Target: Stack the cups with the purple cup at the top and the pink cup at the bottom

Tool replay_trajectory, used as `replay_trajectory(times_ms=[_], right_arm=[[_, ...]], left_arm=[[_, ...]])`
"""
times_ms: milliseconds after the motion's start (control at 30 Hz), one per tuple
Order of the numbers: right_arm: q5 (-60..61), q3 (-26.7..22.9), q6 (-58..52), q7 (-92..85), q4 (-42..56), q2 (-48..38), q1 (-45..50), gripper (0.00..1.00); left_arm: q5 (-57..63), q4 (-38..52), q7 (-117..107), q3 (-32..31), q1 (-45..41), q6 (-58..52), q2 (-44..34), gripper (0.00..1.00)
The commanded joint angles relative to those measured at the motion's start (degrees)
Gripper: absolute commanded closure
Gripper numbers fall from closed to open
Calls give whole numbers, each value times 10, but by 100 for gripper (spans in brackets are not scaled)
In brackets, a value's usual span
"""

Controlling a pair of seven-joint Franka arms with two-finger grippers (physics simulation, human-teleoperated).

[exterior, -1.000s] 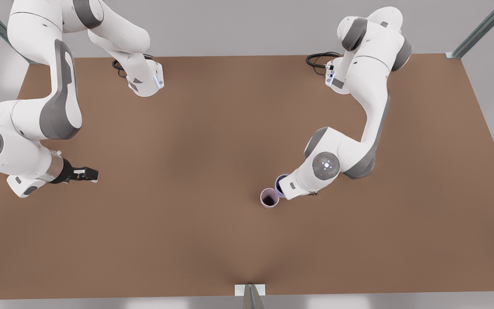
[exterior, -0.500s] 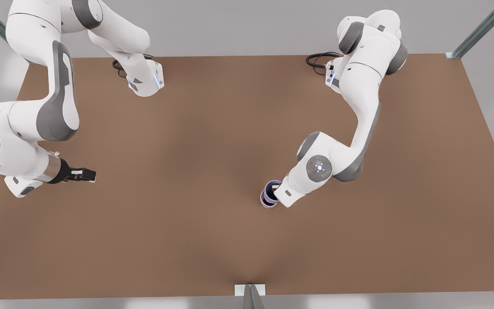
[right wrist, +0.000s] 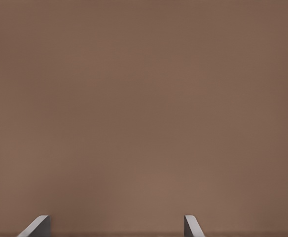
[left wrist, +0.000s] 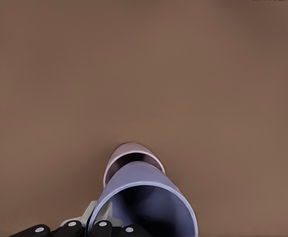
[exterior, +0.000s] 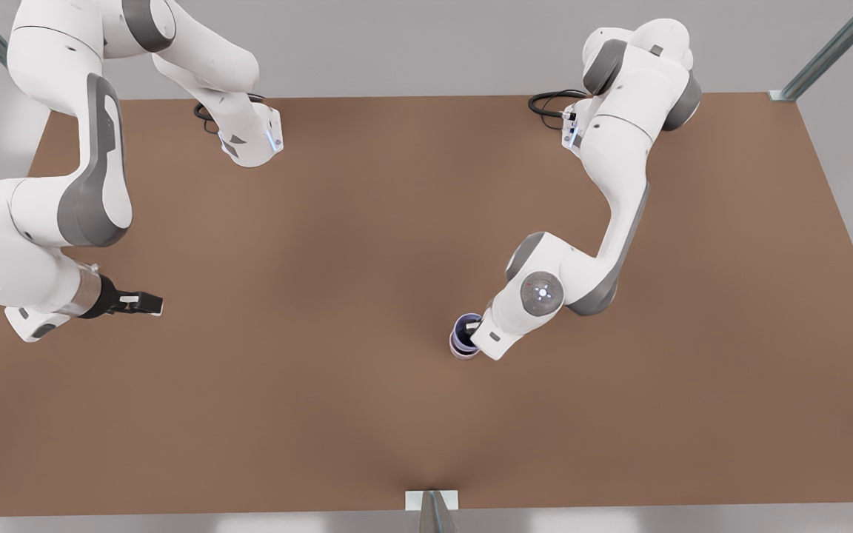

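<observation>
The left gripper pinches the bluish lavender tapered purple cup just above the pale mauve pink cup on the brown table, leaving lowering and release, while the right gripper waits spread.

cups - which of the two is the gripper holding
The bluish lavender tapered cup: the left gripper grips its rim. The pale mauve-pink tapered cup sits beneath it on the brown table, ungripped.
</observation>
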Motion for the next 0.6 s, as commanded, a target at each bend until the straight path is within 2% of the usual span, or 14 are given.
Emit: replay_trajectory(times_ms=[0,233,267,333,367,433,500,567], right_arm=[[0,0,-10,2,0,-1,0,0],[0,0,-10,3,0,0,-2,0],[0,0,-11,3,0,-1,-2,0],[0,0,-11,3,0,-1,-2,0],[1,0,-11,3,1,-1,-2,0],[1,0,-11,3,0,0,-3,0],[1,0,-11,3,2,4,-3,0],[1,0,-11,2,2,5,-4,0]], left_arm=[[-1,-3,-54,0,0,17,1,79],[5,-8,-52,1,0,22,7,79],[7,-8,-51,1,0,24,7,69],[7,-9,-51,1,0,24,6,39],[7,-8,-51,1,0,24,6,33],[7,-8,-51,0,0,22,4,13],[6,-7,-52,1,0,14,-5,1],[5,-4,-55,2,0,-28,-29,0]])
